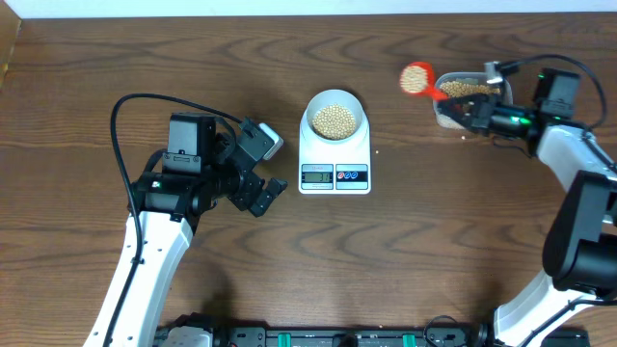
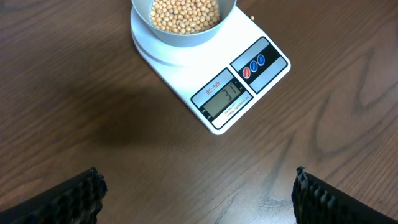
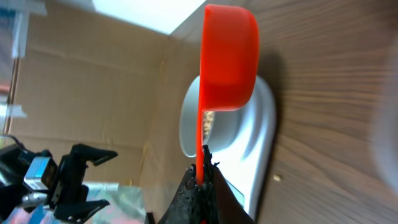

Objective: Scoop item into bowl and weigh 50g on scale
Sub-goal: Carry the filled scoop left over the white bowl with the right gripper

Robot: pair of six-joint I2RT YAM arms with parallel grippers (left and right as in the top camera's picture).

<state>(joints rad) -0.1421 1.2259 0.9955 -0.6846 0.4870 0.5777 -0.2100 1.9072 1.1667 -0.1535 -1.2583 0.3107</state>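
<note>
Many tan beans [image 1: 335, 120] fill the pale bowl [image 1: 313, 109], which sits on the back half of the white scale [image 1: 335, 159] at mid-table, and we see more of them in the clear tub [image 1: 461, 89] off to the right. Our right gripper [image 1: 474, 111] has its jaws pinched tight on the handle of the red scoop [image 1: 417, 77], with the cup just left of the tub, between it and the scale. Our left gripper [image 1: 273, 167] hangs just left of the scale, jaws spread wide with nothing between them.
</note>
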